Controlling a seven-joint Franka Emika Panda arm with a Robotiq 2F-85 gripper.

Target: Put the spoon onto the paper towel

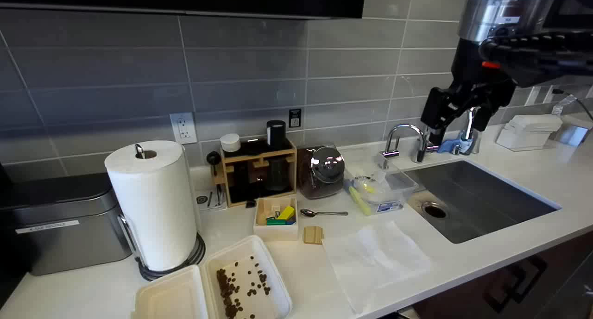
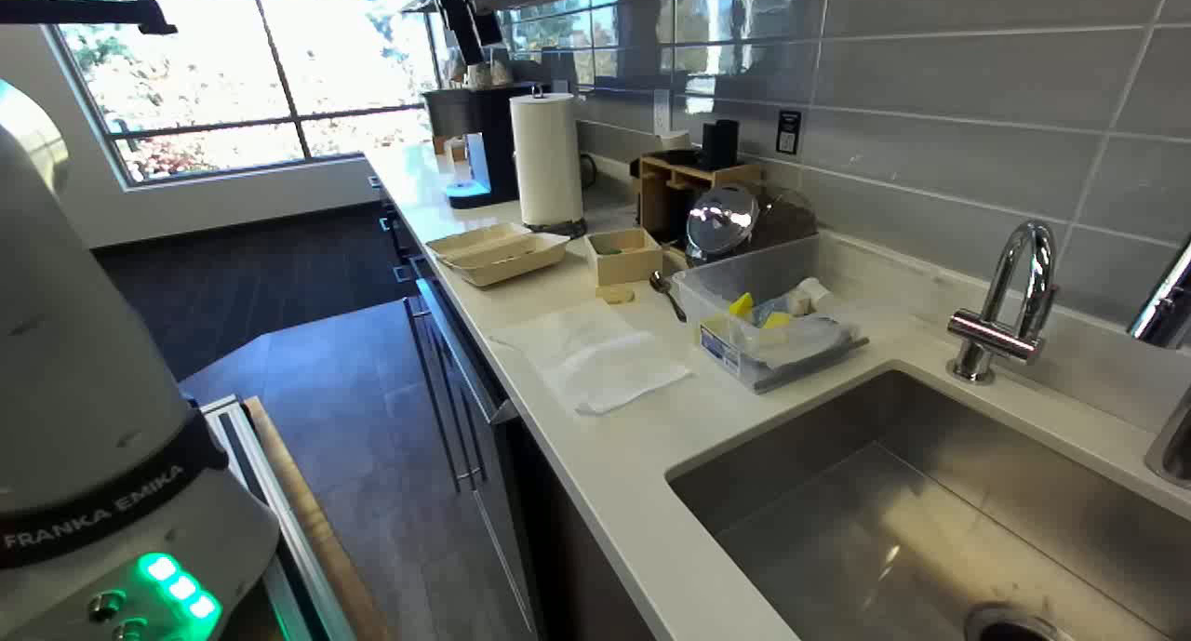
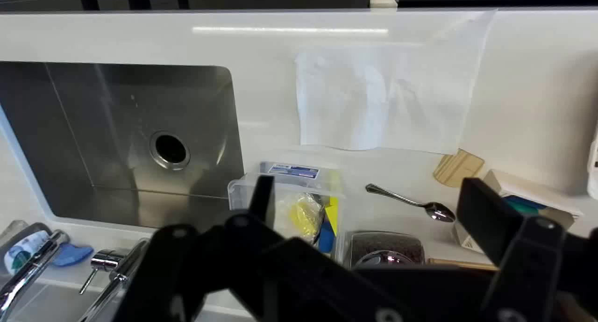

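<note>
Your gripper (image 3: 369, 196) looms nearest the wrist camera, its fingers (image 3: 481, 219) standing wide apart above the kitchen counter (image 3: 546, 55). In an exterior view, an open takeaway container (image 1: 173, 296) sits in the foreground, small brown pieces (image 1: 224, 289) scattered in one half. Just past it, by the counter's front edge, the white paper towel (image 1: 377, 256) lies flat and slightly creased. Behind the paper towel and apart from it, your spoon (image 1: 324, 213) rests on the counter, its bowl turned toward a small box (image 1: 276, 233) of coloured pieces (image 1: 286, 212), its handle toward a clear plastic bin (image 1: 390, 206). Farther back stand a wooden rack (image 1: 260, 163) and a lidded jar (image 1: 322, 171), with a chrome faucet (image 2: 996, 335) rising behind the sink (image 2: 837, 529). Grey tiles (image 1: 245, 64) close off the rear.
</note>
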